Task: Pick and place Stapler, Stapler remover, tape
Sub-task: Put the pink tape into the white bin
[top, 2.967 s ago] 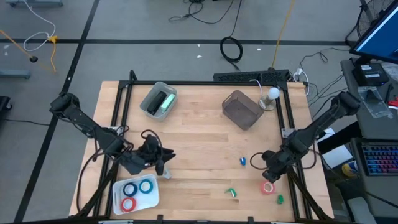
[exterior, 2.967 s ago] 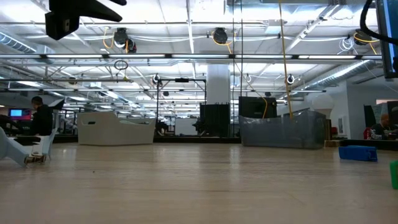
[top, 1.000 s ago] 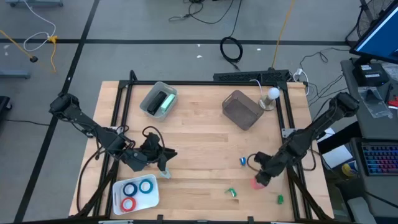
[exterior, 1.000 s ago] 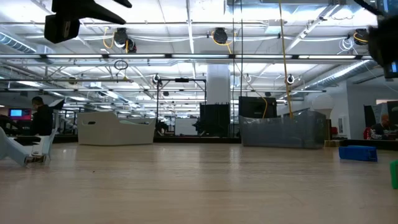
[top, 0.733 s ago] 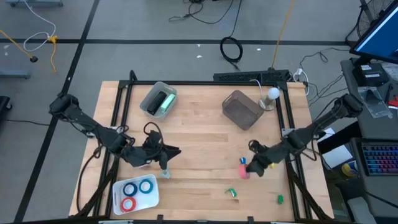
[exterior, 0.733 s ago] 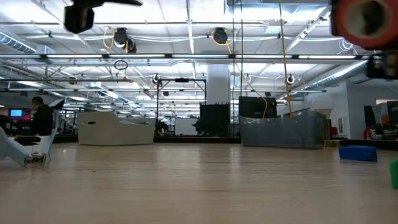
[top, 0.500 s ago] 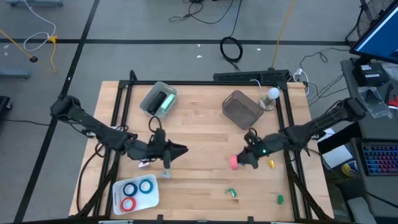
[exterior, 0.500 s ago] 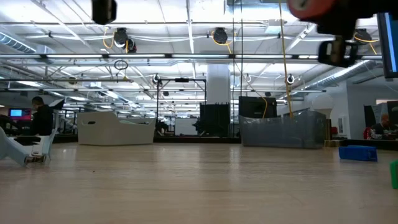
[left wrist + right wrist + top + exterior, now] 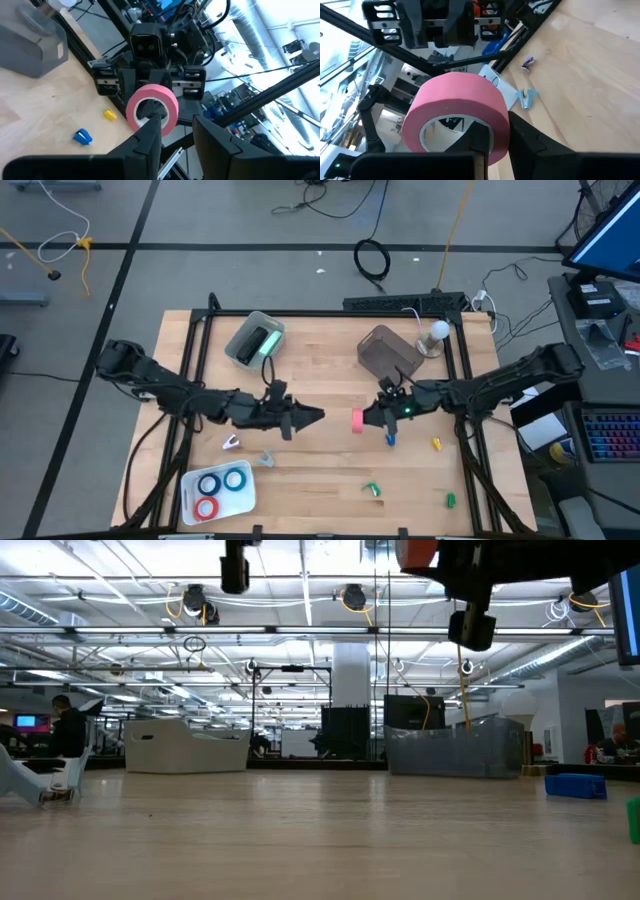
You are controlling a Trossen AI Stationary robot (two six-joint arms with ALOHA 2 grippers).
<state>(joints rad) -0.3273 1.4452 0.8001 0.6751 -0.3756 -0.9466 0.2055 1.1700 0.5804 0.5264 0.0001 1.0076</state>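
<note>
Above the table's middle, two grippers face each other with a pink tape roll between them.

Furthest left, near the front edge, a white tray (image 9: 190, 488) holds two blue rolls (image 9: 222, 480) and one red roll (image 9: 206, 507), well behind and to the side of the left gripper (image 9: 312, 416). That gripper reaches toward the centre, its fingers (image 9: 150, 140) standing partly apart with nothing between them. Just ahead of it hangs the pink tape roll (image 9: 357, 421), apart from its tips, pinched through its rim by the right gripper (image 9: 366, 420), which is closed on the roll's wall. Beneath the right gripper lies a small blue item (image 9: 390, 439) on the wood; beyond it, a dark bin (image 9: 388, 357) and a yellow piece (image 9: 436, 444).
</note>
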